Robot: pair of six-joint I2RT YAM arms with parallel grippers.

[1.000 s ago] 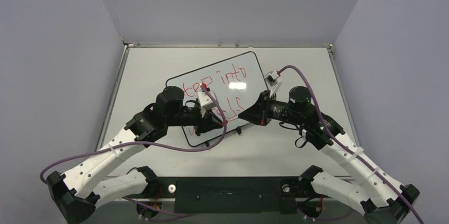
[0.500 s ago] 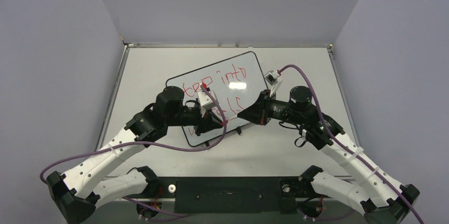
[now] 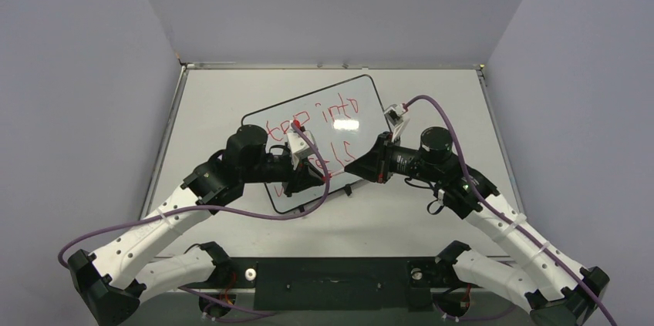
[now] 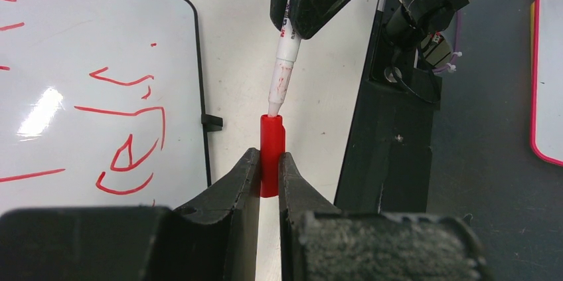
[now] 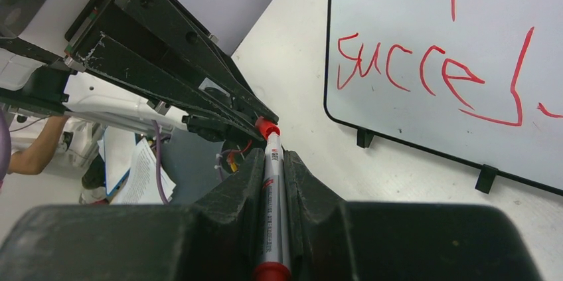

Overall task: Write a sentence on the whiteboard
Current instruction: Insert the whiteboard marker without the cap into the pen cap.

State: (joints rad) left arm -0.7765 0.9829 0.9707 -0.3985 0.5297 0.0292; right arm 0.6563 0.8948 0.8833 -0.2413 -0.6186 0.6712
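Note:
The whiteboard (image 3: 366,102) lies tilted on the table, with the red sentence (image 3: 328,116) in two lines. In the right wrist view the board (image 5: 411,15) shows "succe" (image 5: 425,72); the left wrist view shows the board (image 4: 80,42) too. My left gripper (image 4: 269,158) is shut on a red cap (image 4: 271,138). My right gripper (image 5: 271,158) is shut on a grey marker (image 5: 272,214). The marker (image 4: 284,68) points its tip into the cap's mouth. Both grippers meet just off the board's near edge, left (image 3: 315,177) and right (image 3: 356,166).
The board's small black feet (image 5: 486,178) stand on the pale tabletop. A black base plate (image 3: 332,272) runs along the near edge between the arm bases. Purple cables (image 3: 254,214) trail from both arms. Grey walls close three sides.
My right arm has hardly moved, keeping the marker close to the cap. The left arm has hardly moved.

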